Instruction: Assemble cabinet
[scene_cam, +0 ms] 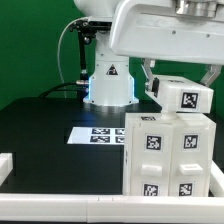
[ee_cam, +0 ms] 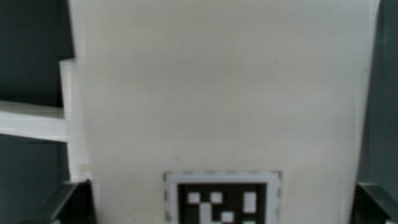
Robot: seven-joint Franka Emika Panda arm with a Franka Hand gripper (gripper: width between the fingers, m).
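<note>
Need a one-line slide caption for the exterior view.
Franka arm's end effector at a small tagged white block just above the cabinet, marker board behind.

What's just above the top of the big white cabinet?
A smaller white tagged block is just above the top of the cabinet, held in the gripper. The fingers grip the block.

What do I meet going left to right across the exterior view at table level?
White rail at the table's edge → marker board → cabinet, with a smaller tagged white piece above it under the arm.
</note>
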